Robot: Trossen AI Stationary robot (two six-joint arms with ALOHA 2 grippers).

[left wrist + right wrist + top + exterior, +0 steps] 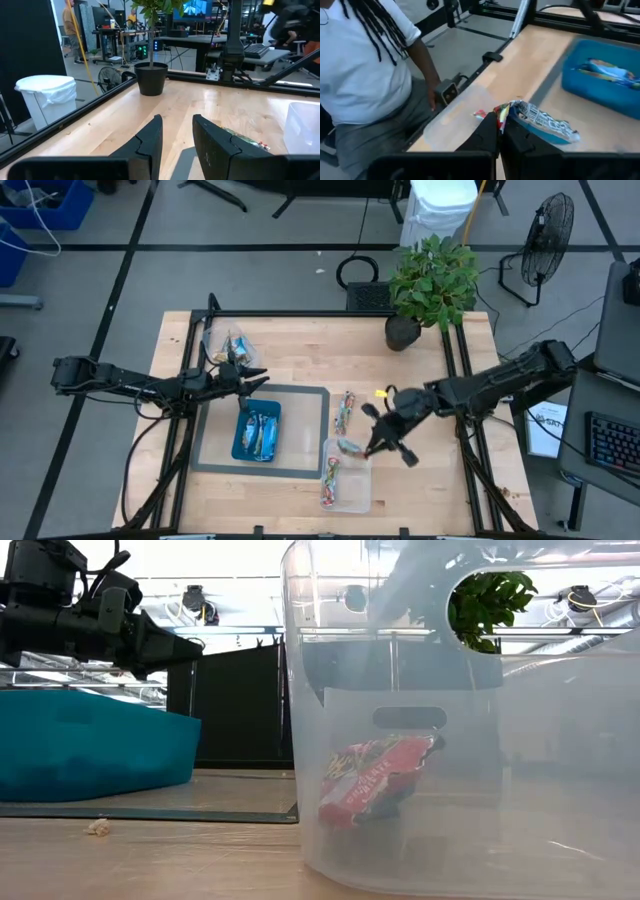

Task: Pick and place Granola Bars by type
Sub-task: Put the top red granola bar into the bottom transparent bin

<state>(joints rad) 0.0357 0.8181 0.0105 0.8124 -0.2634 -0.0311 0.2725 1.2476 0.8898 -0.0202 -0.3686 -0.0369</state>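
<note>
Granola bar carried over the clear tub.
Right pincer (378, 442) clamped on a blue-and-white bar (540, 120) above the clear tub (345, 480) near the counter's front edge; left pincer (255, 380) slightly parted, empty, over the teal tray (256, 430).

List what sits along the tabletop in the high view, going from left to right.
Left gripper over the clear plastic bag of bars → teal rectangular tray holding blue bars → red-green multicoloured bar on the wood → right gripper gripping a bar → potted green plant.
</note>
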